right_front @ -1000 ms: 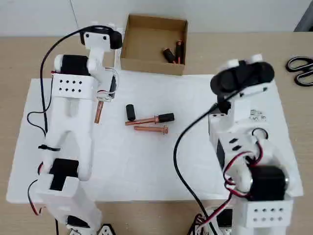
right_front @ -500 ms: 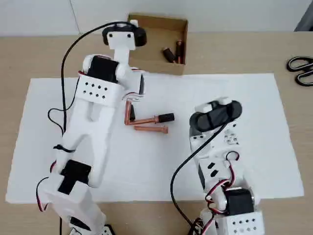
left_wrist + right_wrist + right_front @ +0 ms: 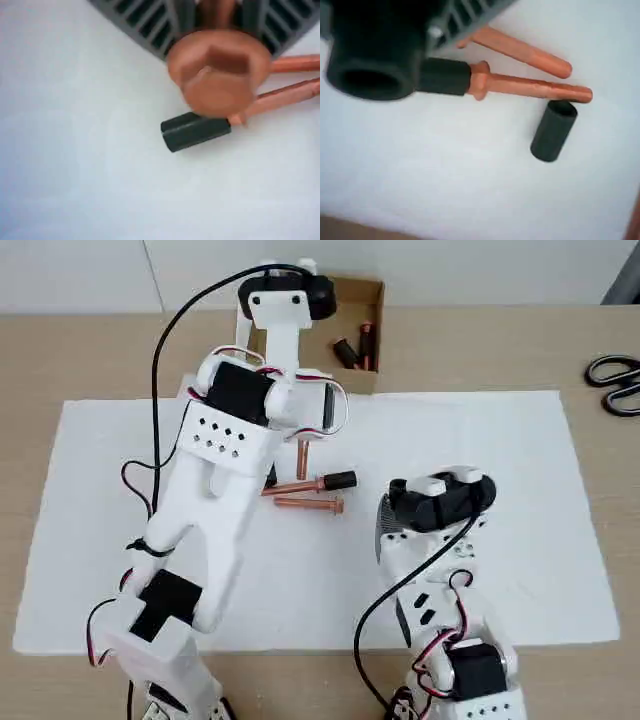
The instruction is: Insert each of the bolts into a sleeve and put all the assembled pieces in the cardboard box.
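Mid-step on the 3rd pairing, judging by 2 assembled pieces (image 3: 345,352) already lying in the cardboard box (image 3: 362,381) at the far edge of the table (image 3: 60,350). Left gripper (image 3: 216,15) clenched on a held bolt (image 3: 217,75), hanging over the middle of the white sheet (image 3: 500,460), just beside the loose parts. Right gripper (image 3: 384,528) nearer the front edge of the sheet, apparently closed on a black held sleeve (image 3: 370,65), bore open toward the wrist camera. On the sheet: 2 lying bolts (image 3: 310,504) side by side, a 2nd sleeve (image 3: 341,480) end to end against the head of the farther one, touching it but not slid onto the shaft, and a loose sleeve (image 3: 554,131) just beside the shaft tips, partly under the left arm in the high view. Scissors (image 3: 615,383) near the right edge of the table, well apart from the work. Judged next need: bring shaft tip and bore onto 1 line above the sheet, push gently with no twisting in either grip, then carry the pair to the box. After that, 2 more bolts to sleeve.
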